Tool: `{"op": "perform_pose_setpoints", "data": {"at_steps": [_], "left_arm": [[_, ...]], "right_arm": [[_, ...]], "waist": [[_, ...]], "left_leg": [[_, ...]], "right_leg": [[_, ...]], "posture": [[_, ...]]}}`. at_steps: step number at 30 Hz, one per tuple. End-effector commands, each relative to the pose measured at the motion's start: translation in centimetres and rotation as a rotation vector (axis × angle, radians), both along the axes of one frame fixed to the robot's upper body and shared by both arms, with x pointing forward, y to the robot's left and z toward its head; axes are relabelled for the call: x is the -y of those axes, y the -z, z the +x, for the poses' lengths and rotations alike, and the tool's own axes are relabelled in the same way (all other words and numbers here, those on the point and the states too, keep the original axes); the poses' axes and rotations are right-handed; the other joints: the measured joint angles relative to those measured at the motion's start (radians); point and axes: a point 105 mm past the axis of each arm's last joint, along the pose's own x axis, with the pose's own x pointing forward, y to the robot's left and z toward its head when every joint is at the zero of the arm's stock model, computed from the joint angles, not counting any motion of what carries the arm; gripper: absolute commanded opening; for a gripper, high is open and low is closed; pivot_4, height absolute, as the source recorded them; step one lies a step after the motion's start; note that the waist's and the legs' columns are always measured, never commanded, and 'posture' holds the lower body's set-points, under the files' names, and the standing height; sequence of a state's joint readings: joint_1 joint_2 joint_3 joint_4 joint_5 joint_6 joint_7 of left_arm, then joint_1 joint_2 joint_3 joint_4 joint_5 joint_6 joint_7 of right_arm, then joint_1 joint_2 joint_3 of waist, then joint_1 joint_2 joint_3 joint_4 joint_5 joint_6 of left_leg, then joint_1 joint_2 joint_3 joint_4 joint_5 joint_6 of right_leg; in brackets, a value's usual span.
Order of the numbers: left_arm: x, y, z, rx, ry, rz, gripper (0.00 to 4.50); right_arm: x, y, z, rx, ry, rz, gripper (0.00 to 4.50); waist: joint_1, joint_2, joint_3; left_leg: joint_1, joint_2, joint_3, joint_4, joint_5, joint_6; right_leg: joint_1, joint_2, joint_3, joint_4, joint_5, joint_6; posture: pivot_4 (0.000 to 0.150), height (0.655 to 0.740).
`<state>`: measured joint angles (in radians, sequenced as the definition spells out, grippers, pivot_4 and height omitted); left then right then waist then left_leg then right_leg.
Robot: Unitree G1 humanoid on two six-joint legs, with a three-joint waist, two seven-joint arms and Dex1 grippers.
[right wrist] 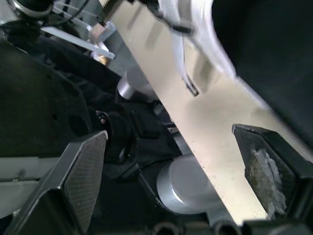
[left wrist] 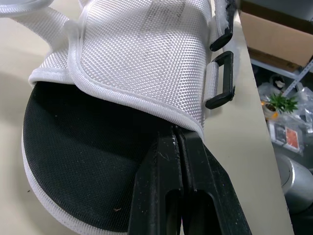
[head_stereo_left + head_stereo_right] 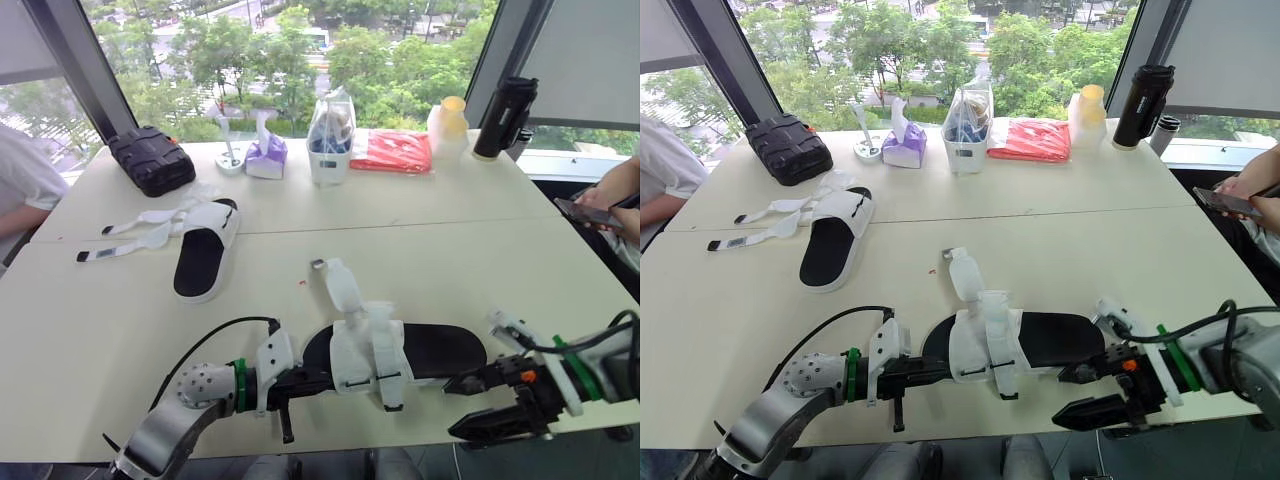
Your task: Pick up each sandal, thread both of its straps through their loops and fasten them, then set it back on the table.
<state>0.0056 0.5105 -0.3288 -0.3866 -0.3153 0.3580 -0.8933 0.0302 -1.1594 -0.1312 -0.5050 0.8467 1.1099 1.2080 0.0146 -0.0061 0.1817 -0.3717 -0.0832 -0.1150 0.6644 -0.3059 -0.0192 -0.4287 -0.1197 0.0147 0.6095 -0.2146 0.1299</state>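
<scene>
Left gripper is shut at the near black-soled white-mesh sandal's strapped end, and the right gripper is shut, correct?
No: the right gripper is open, fingers apart in the right wrist view. The left gripper is shut at the strapped end of the near black-soled white-mesh sandal.

The near sandal [image 3: 445,350] and far sandal [image 3: 200,262] have black footbeds and white straps, the near one's finely meshed. The surface [image 3: 420,240] is cream.
</scene>
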Motion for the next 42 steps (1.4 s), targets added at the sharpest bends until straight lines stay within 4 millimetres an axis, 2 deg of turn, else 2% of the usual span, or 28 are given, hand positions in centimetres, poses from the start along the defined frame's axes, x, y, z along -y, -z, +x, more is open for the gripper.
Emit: {"op": "perform_pose_setpoints", "data": {"at_steps": [1, 8, 16, 19, 25, 26, 35, 39, 42], "left_arm": [[0.2, 1.1, -1.0, -0.051, 0.031, 0.028, 0.0], [0.1, 1.1, -1.0, -0.051, 0.032, 0.035, 0.0], [0.1, 1.1, -1.0, -0.053, 0.028, 0.036, 0.0], [0.1, 1.0, -0.9, -0.05, 0.028, 0.035, 0.0], [0.1, 0.9, -0.8, -0.044, 0.028, 0.037, 0.0], [0.1, 0.9, -0.8, -0.044, 0.027, 0.037, 0.0], [0.3, 1.4, -0.3, -0.064, 0.018, 0.057, 0.0], [0.4, 1.6, -0.1, -0.068, 0.024, 0.063, 0.0], [0.4, 1.7, 0.0, -0.069, 0.025, 0.068, 0.0]], "right_arm": [[-1.9, 0.6, 0.1, 0.044, -0.034, 0.047, 4.43], [-4.6, 1.6, 1.2, 0.076, -0.048, 0.105, 4.43], [-6.7, 1.9, 1.1, 0.07, -0.084, 0.141, 4.43], [-6.9, 2.3, 1.1, 0.063, -0.083, 0.135, 3.58], [-6.8, 2.3, 1.4, 0.058, -0.082, 0.134, 0.44], [-6.8, 2.2, 1.4, 0.059, -0.085, 0.132, 0.04], [-5.8, 0.4, 0.2, 0.093, -0.243, 0.081, 0.04], [-5.2, -2.8, 0.6, 0.18, -0.338, 0.073, 0.04], [-5.1, -4.2, 0.8, 0.209, -0.365, 0.08, 0.04]], "waist": [[0.0, 0.0, 0.0], [0.0, 0.0, 0.0], [0.0, 0.0, 0.0], [0.0, 0.0, 0.0], [0.001, 0.0, 0.0], [0.001, 0.0, 0.0], [0.003, 0.0, 0.0], [0.0, 0.0, 0.0], [0.001, 0.0, 0.0]], "left_leg": [[0.0, 0.0, 0.0, 0.0, 0.0, 0.0], [0.0, 0.0, 0.0, 0.0, 0.0, 0.0], [0.0, 0.0, -0.001, 0.0, 0.0, 0.0], [0.0, 0.0, -0.001, 0.0, 0.0, 0.0], [0.0, 0.0, -0.001, 0.0, 0.0, 0.0], [0.0, 0.0, -0.001, 0.0, 0.0, 0.0], [0.0, 0.0, -0.001, 0.001, 0.0, 0.0], [0.0, 0.0, -0.001, 0.001, 0.0, 0.0], [0.0, 0.0, -0.001, 0.001, 0.0, 0.0]], "right_leg": [[0.0, 0.0, 0.0, 0.0, 0.0, 0.0], [0.0, 0.0, 0.0, 0.0, 0.0, 0.0], [0.0, 0.001, 0.0, 0.0, 0.0, 0.0], [0.0, 0.001, 0.0, 0.0, 0.0, 0.0], [0.0, 0.001, 0.0, 0.0, 0.0, 0.0], [0.0, 0.001, 0.0, 0.0, 0.0, 0.0], [0.0, 0.0, 0.0, 0.0, 0.0, 0.0], [0.0, 0.0, 0.0, 0.0, 0.0, 0.0], [0.0, 0.001, -0.001, 0.0, 0.0, 0.0]], "posture": [[0.15, 0.74], [0.15, 0.74], [0.15, 0.74], [0.15, 0.74], [0.15, 0.74], [0.15, 0.74], [0.15, 0.74], [0.15, 0.74], [0.15, 0.74]]}}
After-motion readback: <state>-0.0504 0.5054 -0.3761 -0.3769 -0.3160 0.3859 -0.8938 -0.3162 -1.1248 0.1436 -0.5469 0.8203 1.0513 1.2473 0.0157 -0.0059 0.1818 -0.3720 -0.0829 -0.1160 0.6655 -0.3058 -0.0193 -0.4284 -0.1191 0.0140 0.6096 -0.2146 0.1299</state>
